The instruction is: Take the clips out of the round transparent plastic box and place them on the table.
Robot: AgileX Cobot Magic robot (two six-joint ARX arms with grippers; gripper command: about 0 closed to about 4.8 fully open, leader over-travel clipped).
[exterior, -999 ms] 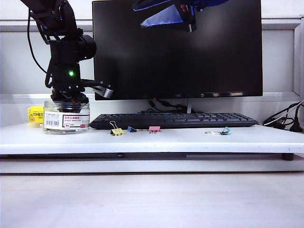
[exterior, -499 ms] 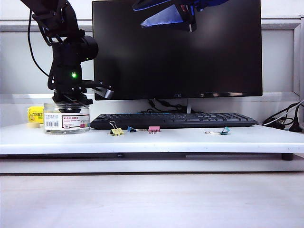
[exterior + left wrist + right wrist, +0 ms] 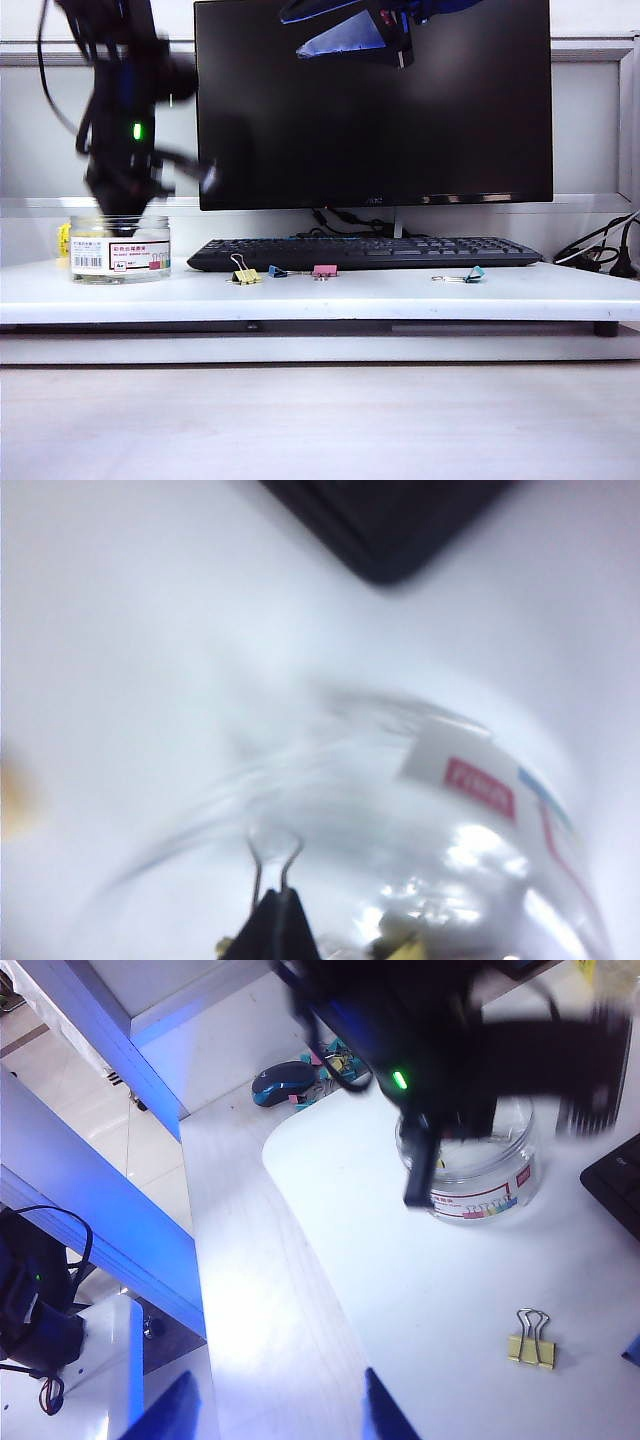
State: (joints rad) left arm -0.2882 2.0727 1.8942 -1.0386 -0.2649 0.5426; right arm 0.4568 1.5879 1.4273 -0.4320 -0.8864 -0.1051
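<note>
The round transparent plastic box point(image 3: 120, 250) stands at the left of the table point(image 3: 400, 300), with its white label facing front. My left gripper point(image 3: 125, 207) hangs blurred over its mouth. In the left wrist view that gripper point(image 3: 278, 922) is shut on a clip point(image 3: 275, 858): silver wire handles stick out past the black fingertips, above the box point(image 3: 470, 820). Yellow bits show beside the fingertips. One yellow clip point(image 3: 245, 275) lies on the table in front of the keyboard. My right gripper point(image 3: 345, 35) hovers high before the monitor, open and holding nothing.
A black keyboard point(image 3: 365, 253) and a monitor point(image 3: 375, 100) fill the middle back. A blue clip point(image 3: 277, 271), a pink clip point(image 3: 324, 271) and a teal clip point(image 3: 470, 275) lie along the keyboard's front. A yellow roll point(image 3: 63, 240) sits behind the box; cables point(image 3: 600, 255) lie at the far right.
The left arm has swung to the left and is blurred with motion, and the box has slid left on the table with it. The right arm has kept still.
</note>
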